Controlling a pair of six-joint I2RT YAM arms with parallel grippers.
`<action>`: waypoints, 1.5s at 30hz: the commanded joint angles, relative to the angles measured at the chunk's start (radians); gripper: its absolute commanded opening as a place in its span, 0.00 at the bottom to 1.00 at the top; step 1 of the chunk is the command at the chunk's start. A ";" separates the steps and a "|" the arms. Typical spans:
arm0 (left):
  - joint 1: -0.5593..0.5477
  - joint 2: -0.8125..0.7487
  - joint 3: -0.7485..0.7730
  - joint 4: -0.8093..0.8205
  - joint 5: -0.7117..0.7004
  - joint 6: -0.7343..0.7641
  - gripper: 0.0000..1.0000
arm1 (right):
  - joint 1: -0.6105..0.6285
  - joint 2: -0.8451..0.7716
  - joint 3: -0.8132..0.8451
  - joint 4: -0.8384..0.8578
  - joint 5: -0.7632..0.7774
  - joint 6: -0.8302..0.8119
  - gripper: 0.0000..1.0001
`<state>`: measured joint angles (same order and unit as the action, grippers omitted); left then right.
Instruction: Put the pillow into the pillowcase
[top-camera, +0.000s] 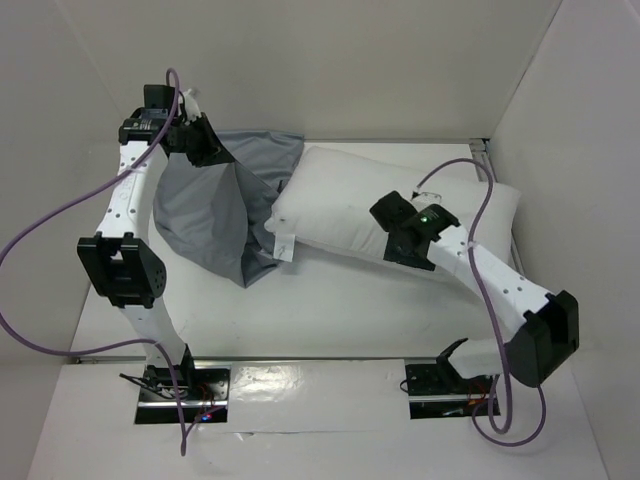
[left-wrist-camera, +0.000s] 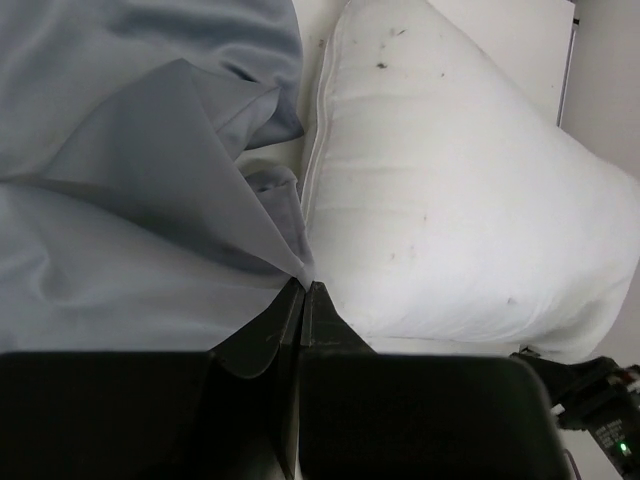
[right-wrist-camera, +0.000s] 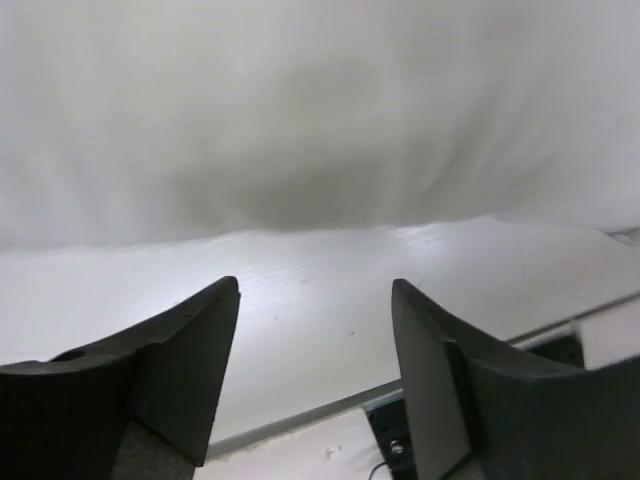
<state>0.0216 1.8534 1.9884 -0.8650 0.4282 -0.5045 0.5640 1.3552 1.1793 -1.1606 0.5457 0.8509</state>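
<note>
The pillow (top-camera: 400, 195) is a plump white cushion lying across the middle and right of the table. The pillowcase (top-camera: 205, 215) is limp grey fabric at the left, and its right side lies against the pillow's left end. My left gripper (top-camera: 210, 150) is raised at the back left and shut on a pinch of the pillowcase's upper edge, so the cloth hangs from it. In the left wrist view the closed jaws (left-wrist-camera: 303, 285) grip grey pillowcase (left-wrist-camera: 120, 200) right beside the pillow (left-wrist-camera: 450, 200). My right gripper (top-camera: 392, 232) is open and empty at the pillow's near edge. In the right wrist view the gripper (right-wrist-camera: 315, 290) is above the bare table, with the pillow (right-wrist-camera: 300, 120) just ahead.
White enclosure walls close in the back and both sides. A metal rail (top-camera: 487, 150) runs along the back right corner. A small white tag (top-camera: 283, 245) hangs off the pillow's left near corner. The arm bases (top-camera: 185, 395) sit at the near edge.
</note>
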 joint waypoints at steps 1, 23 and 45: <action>0.006 -0.068 0.009 0.023 0.043 -0.008 0.00 | 0.080 -0.120 0.068 0.123 -0.030 -0.133 0.74; -0.012 -0.086 -0.037 0.014 0.023 0.010 0.00 | 0.106 0.361 0.284 0.456 -0.162 -0.288 0.00; 0.007 -0.049 0.020 -0.014 0.009 0.020 0.00 | 0.658 -0.019 0.052 0.155 0.037 -0.035 0.00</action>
<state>0.0154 1.8160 2.0010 -0.8883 0.4419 -0.4995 1.2011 1.3666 1.1721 -0.8864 0.4900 0.7372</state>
